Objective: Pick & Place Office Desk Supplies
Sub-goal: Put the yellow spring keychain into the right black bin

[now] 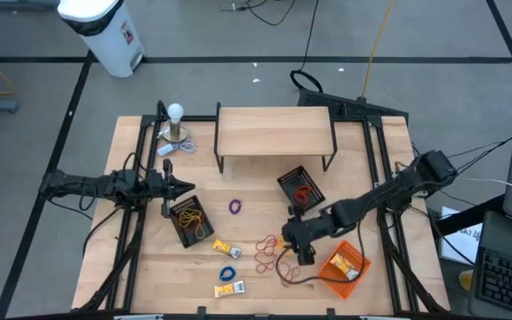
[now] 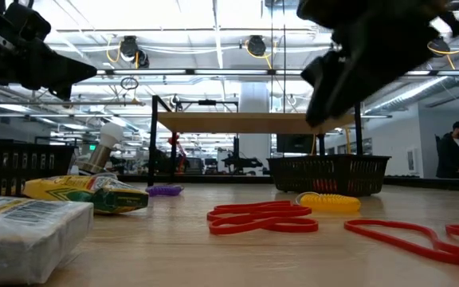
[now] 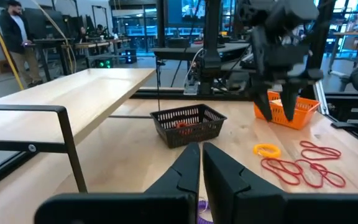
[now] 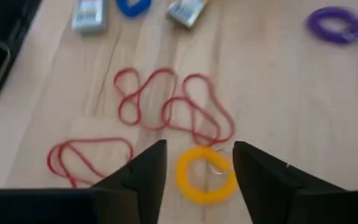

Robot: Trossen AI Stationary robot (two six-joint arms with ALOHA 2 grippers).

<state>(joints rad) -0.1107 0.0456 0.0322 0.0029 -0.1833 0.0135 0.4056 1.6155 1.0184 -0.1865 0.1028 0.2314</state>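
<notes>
overhead, right pincer (image 4: 196, 163) open above yellow band (image 4: 205, 175); no legible writing.

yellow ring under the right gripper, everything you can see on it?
The yellow ring is a small closed loop, thicker than the red bands, rubbery-looking and roughly round. It lies flat on the wooden table, below the gap of the open right gripper, whose fingers hang apart from it. A red band's edge meets its rim. The low view shows it before a black mesh tray.

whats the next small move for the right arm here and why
Probably lower the right end effector straight down and close on the yellow band: its fingers are open and straddle the loop, which lies flat on the table beside the red bands.
</notes>
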